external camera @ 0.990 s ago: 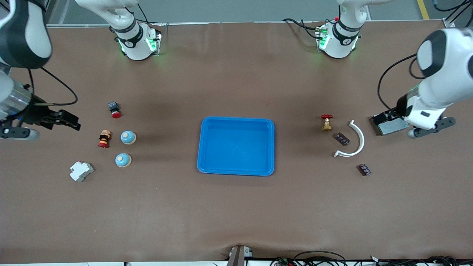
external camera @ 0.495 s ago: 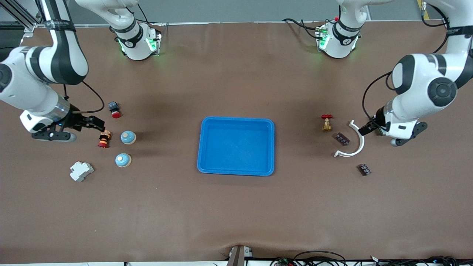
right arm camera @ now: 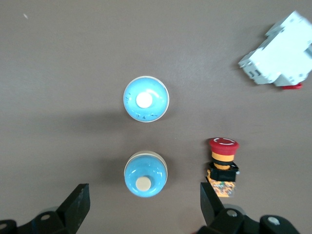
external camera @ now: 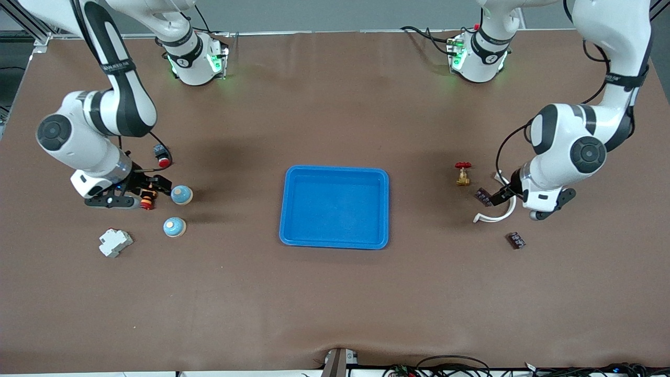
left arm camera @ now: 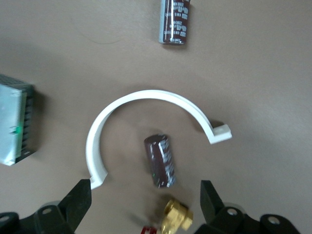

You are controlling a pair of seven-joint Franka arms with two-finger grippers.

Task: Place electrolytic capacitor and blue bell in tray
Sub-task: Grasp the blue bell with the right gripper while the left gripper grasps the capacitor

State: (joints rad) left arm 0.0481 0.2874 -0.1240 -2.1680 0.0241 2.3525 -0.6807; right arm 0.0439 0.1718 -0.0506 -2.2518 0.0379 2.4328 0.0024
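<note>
The bright-blue tray [external camera: 335, 207] lies mid-table. Two blue bells stand toward the right arm's end: one [external camera: 181, 195] farther from the front camera, one [external camera: 174, 226] nearer. My right gripper [external camera: 157, 185] is open over the table beside the farther bell [right arm camera: 146, 174], which sits just ahead of the open jaws; the other bell [right arm camera: 146, 99] is farther off. Two dark electrolytic capacitors lie toward the left arm's end [external camera: 481, 196] [external camera: 516, 240]. My left gripper [external camera: 496, 196] is open above the first capacitor [left arm camera: 161, 161]; the second [left arm camera: 175, 22] is apart.
A white curved clip [external camera: 497, 214] arcs round the first capacitor [left arm camera: 146, 97]. A brass valve with red handle [external camera: 462, 174] stands beside it. A grey box [left arm camera: 14, 124] lies near. A red-capped button [external camera: 162, 155], an emergency-stop button [external camera: 148, 200] and a white breaker [external camera: 115, 242] surround the bells.
Both arms have swung inward from the table ends: the right gripper toward the farther bell, the left gripper over the white clip and first capacitor. No object has moved.
</note>
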